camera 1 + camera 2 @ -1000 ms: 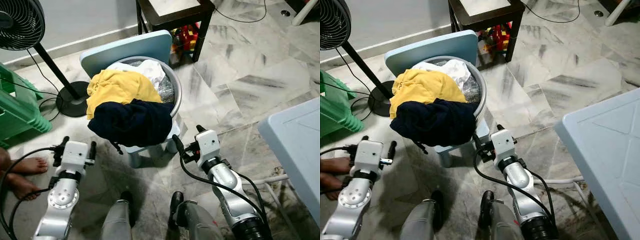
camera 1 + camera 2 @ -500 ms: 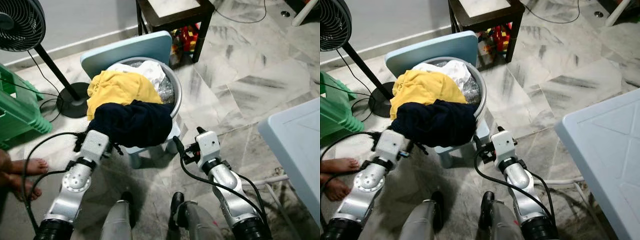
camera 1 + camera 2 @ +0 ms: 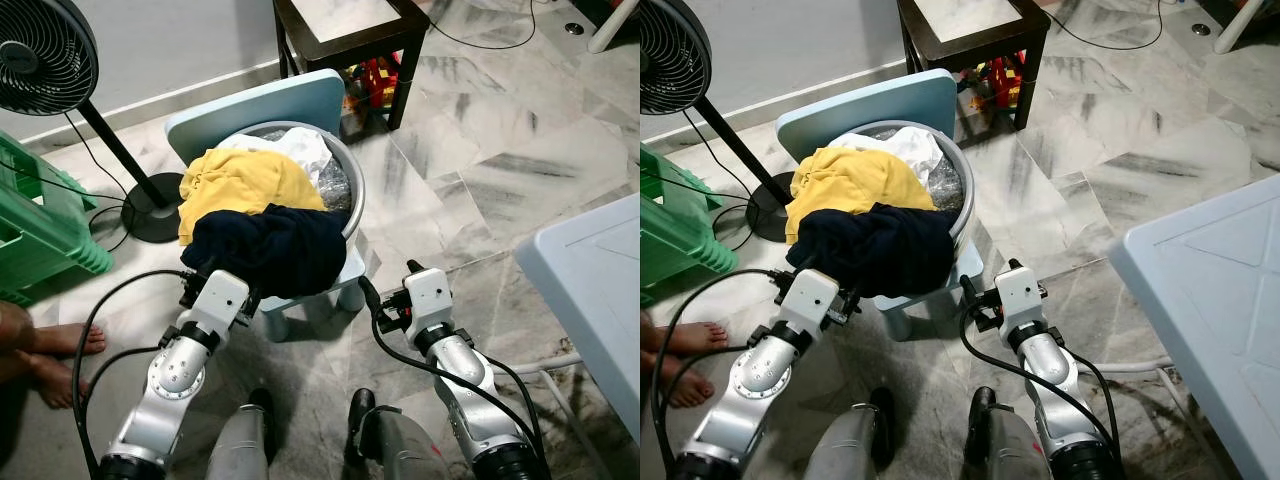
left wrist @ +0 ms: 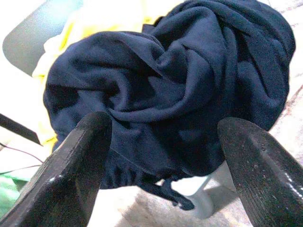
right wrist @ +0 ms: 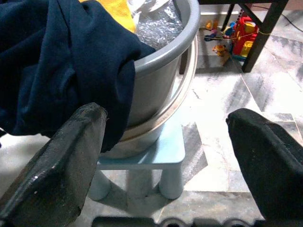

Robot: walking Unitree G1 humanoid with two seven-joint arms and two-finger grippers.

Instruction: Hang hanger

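Three garments fill the grey basin (image 3: 352, 205) on the pale blue chair (image 3: 262, 102), upper middle of the left eye view: a navy one (image 3: 268, 247) draped over the near rim, a yellow one (image 3: 238, 180) behind it, a white one (image 3: 295, 148) at the back. No hanger can be made out, only a dark loop or cord hanging under the navy cloth in the left wrist view; whether it belongs to a hanger cannot be told. If the hanger lies in the basin, it is buried under the clothes.

The left gripper (image 3: 205, 284), lower left of centre, sits just below the navy cloth, at its hanging edge. In its wrist view the fingers (image 4: 75, 165) are spread wide, the navy bundle between and beyond them, nothing pinched. The right gripper (image 3: 388, 288), lower right of centre, is near the chair's right front leg, apart from the basin. Its fingers (image 5: 61, 170) are also spread wide and hold nothing.

The navy cloth looks thick, soft and limp; it would sag and slide off the rim if tugged, dragging other pieces along. A firm pinch on a bunched fold near the top should lift it clear better than a grab at the loose hem. A hanger beneath would likely be light and stiff, best taken by its neck or bar.
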